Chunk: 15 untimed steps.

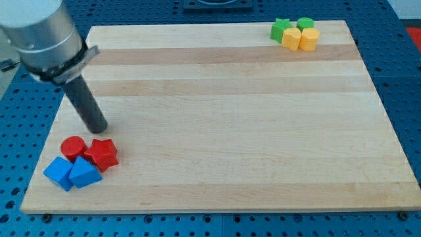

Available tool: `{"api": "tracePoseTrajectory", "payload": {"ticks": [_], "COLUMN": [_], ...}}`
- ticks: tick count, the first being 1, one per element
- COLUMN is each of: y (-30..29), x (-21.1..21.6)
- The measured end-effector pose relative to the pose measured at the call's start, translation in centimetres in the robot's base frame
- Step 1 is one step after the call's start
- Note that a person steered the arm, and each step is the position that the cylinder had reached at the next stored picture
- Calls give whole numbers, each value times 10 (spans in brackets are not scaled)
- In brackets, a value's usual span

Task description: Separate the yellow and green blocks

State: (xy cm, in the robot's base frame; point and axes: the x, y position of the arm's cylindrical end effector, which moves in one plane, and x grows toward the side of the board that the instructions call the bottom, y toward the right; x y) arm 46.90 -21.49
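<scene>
Two green blocks and two yellow blocks sit bunched together at the view's top right corner of the wooden board. The green star is on the left, the green round block behind on the right. The yellow pentagon-like block and the yellow hexagon sit in front, touching each other and the greens. My tip is at the view's lower left, far from them, just above the red blocks.
A red cylinder and a red star sit by the board's lower left corner, with two blue blocks touching them below. A blue perforated table surrounds the board.
</scene>
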Motion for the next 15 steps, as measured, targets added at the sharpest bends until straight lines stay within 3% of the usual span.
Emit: {"api": "tracePoseTrajectory", "payload": {"ticks": [1, 2, 5, 6, 7, 8, 9, 13, 15], "y": [0, 74, 405, 495, 554, 558, 542, 466, 368], "x": [-47, -57, -81, -115, -176, -228, -252, -227, -227]}}
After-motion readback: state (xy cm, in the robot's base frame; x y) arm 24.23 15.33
